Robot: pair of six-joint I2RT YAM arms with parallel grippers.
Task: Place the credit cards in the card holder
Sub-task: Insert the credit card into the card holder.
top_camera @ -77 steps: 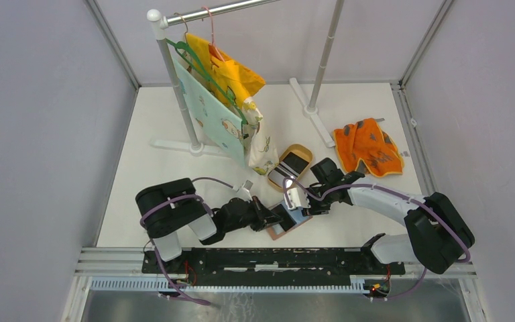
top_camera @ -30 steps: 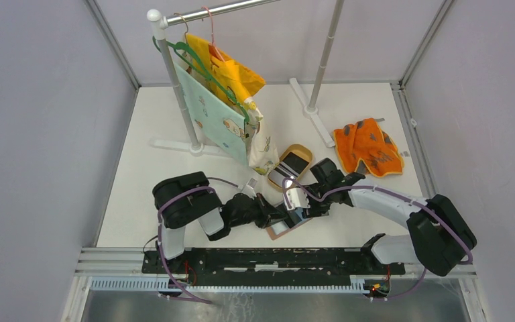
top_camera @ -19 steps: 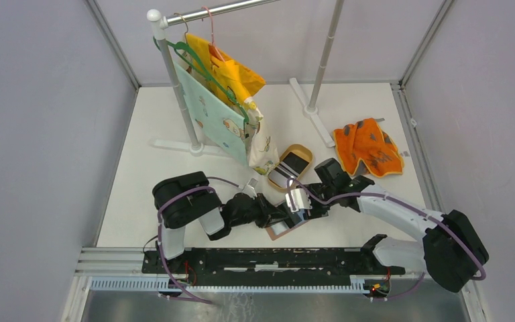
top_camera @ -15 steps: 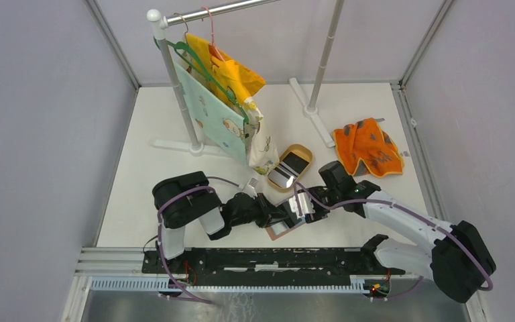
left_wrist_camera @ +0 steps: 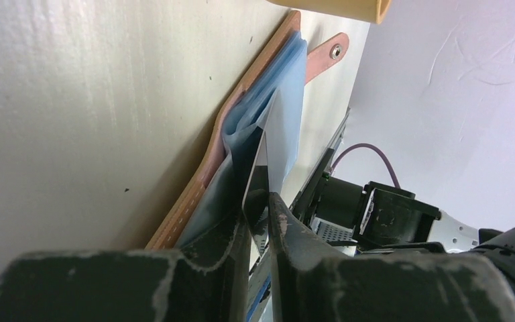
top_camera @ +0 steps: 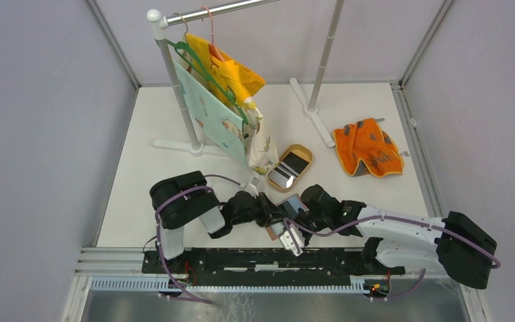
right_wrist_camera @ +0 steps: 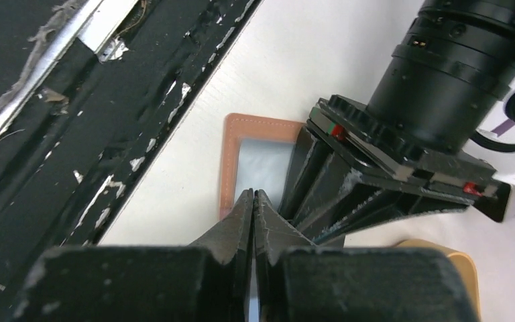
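A flat reddish-brown leather-like card holder (right_wrist_camera: 230, 161) is seen lying open on the white table (top_camera: 174, 174), near its front edge and between the two arms. Its grey-blue inner pockets (left_wrist_camera: 241, 131) are turned up, and its small strap tab with a metal snap (left_wrist_camera: 328, 54) is pointed towards the tan oval shallow dish (top_camera: 303, 149).

A thin dark plastic credit card (left_wrist_camera: 258, 176) is stood on edge in one of those pockets. Its near corner is caught between the tips of the left gripper (left_wrist_camera: 258, 213). The jaws there are set only a narrow slit apart, and whether the card is pressed by them cannot be told.

The right gripper (right_wrist_camera: 253, 196) is held just above the near corner of the card holder. Its two fingers are brought fully together and nothing is held between them. It is placed close beside the black body of the left gripper.

Two more credit cards (top_camera: 288, 169), one dark and one grey and shiny, are laid in the dish, which is set just behind the card holder. A crumpled orange patterned cloth (top_camera: 367, 149) is left well apart on the right of the table.
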